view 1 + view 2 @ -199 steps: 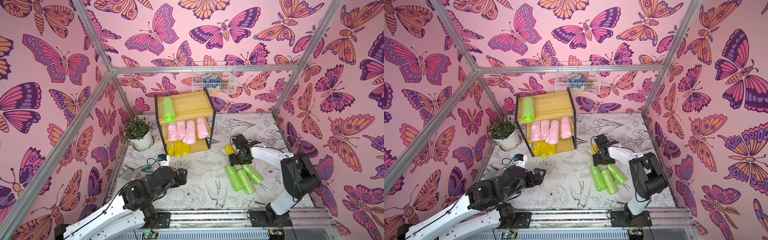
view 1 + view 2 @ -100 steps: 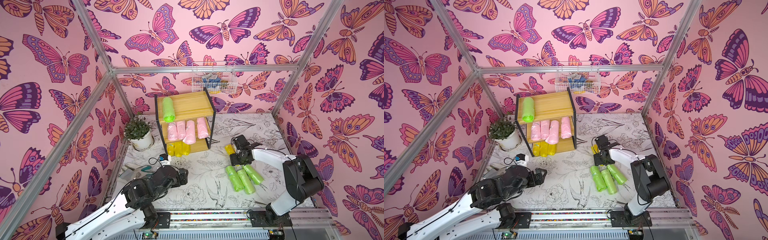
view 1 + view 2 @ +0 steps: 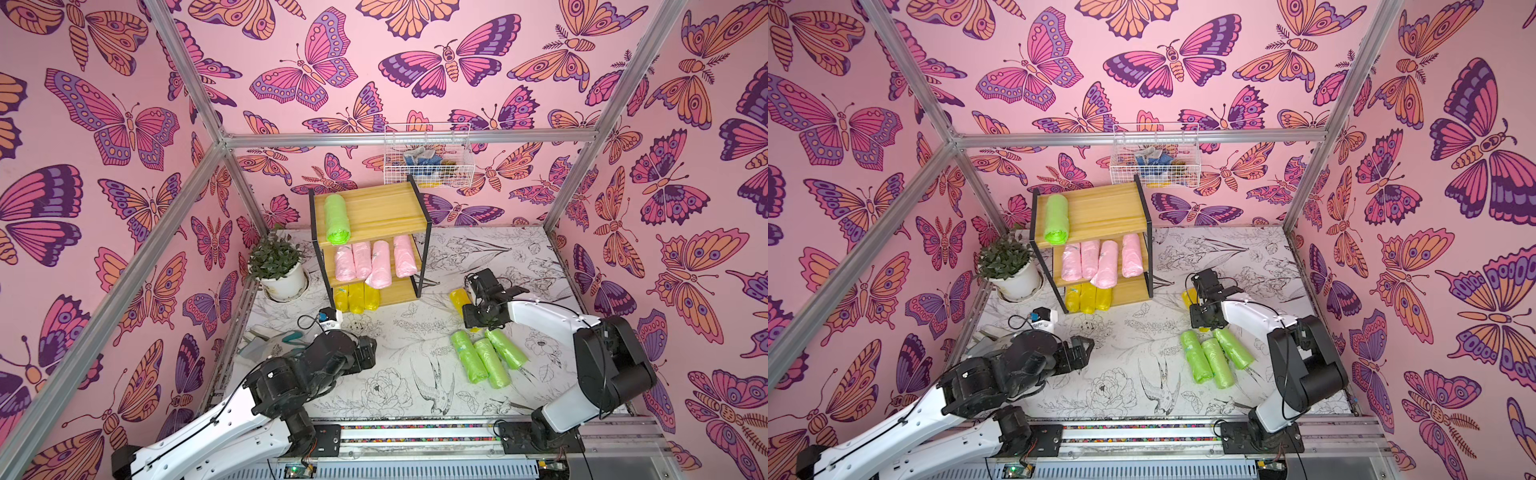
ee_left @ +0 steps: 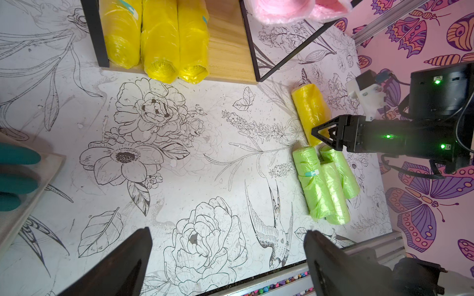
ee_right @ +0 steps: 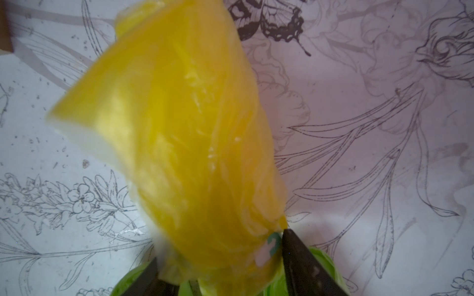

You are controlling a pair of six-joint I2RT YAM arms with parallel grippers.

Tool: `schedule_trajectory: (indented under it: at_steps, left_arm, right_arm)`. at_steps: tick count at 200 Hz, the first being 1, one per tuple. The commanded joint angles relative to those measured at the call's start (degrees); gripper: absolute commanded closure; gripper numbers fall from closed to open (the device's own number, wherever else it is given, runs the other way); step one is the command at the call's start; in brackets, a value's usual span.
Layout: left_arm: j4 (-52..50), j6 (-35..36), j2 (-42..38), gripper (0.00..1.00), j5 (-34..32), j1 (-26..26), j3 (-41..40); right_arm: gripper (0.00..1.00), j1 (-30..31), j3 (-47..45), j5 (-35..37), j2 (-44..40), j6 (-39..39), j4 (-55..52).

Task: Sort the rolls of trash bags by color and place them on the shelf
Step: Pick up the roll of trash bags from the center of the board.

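Rolls of trash bags: twelve counted in both top views, all soft cylinders of crinkled, glossy film.

Shelf: a three-board stepped rack standing at the back of the worktop.
- Top board: one lime green roll lies at the board's left end, its end at the front edge.
- Middle board: four pale pink rolls lie side by side. The third one juts past the front edge.
- Lowest board: three yellow rolls are packed touching at the left end, with the coiled ends slightly past the edge. Teal labels show on two of them.

Worktop, right side: three green rolls lie touching in a slanted row. One carries a small teal label. The fourth yellow roll lies just behind them, its near end touching or nearly touching the green ends. In the right wrist view its film is translucent and wrinkled, with a teal mark near the gripped end.

Right claw: it is pinching the near end of the fourth yellow roll, with a black finger pressed against each side.

Left claw: it is spread wide with nothing between the fingers, and hangs over bare worktop well apart from every roll.

Other items: a potted plant stands left of the shelf, and a white wire basket hangs on the back wall.
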Motion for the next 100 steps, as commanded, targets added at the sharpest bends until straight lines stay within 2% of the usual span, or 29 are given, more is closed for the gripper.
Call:
schedule_trajectory:
  at_steps: [1, 28, 63, 100]
  left_arm:
    - [0.9, -0.3, -0.4, 0.02, 0.4, 0.3, -1.4]
    - [1.2, -0.6, -0.5, 0.02, 0.7, 0.5, -1.8]
    - [1.3, -0.8, -0.4, 0.01, 1.1, 0.6, -2.2]
    - [1.7, -0.8, -0.3, 0.01, 1.4, 0.9, -2.3]
  right_arm:
    - [0.37, -0.2, -0.5, -1.6, 1.5, 0.7, 0.5]
    - [0.31, -0.2, 0.5, -2.4, 3.2, 0.1, 0.2]
    - [0.29, -0.2, 0.7, -2.4, 3.9, 0.1, 0.2]
    - [0.42, -0.2, 0.6, -0.8, 3.2, 1.0, 0.2]
